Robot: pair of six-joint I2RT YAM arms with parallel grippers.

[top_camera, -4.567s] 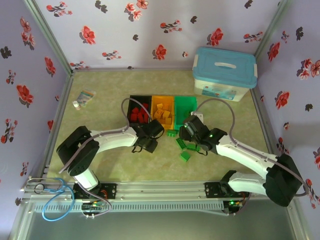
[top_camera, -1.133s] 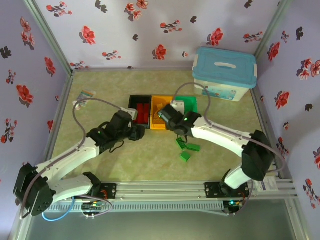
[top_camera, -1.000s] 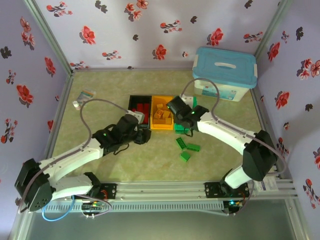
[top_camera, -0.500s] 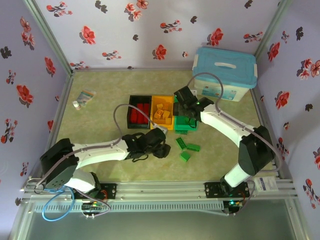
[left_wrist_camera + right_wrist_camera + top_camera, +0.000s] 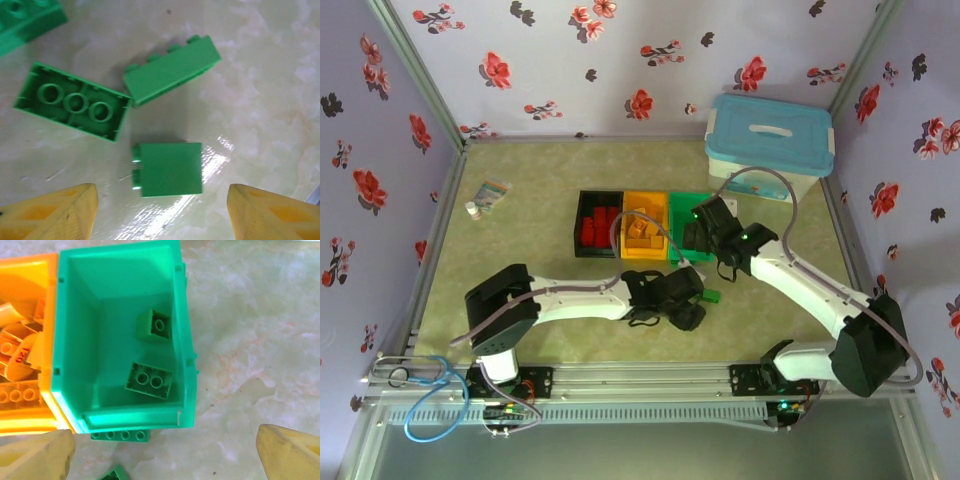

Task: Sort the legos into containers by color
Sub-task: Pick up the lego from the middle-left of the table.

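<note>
My left gripper (image 5: 162, 212) hangs open just above the table, its yellow fingertips either side of a small square green lego (image 5: 170, 169). Two longer green legos (image 5: 74, 101) (image 5: 172, 70) lie just beyond it. From above, the left gripper (image 5: 686, 303) sits beside a loose green lego (image 5: 713, 295). My right gripper (image 5: 162, 455) is open and holds nothing, over the near end of the green container (image 5: 135, 417), which has two green legos (image 5: 149, 381) (image 5: 155, 326) inside. Another green lego (image 5: 120, 435) lies against its outer wall. The orange container (image 5: 643, 225) holds yellow-orange legos, the black container (image 5: 582, 222) red ones.
A large white tub with a light-blue lid (image 5: 770, 145) stands at the back right. A small packet (image 5: 488, 195) lies at the back left. The three containers sit side by side mid-table, and flowered walls close in the left, back and right sides.
My left gripper has swept right, from beside the black container to above the loose green legos. My right gripper has shifted from the orange container to the green one and opened.
</note>
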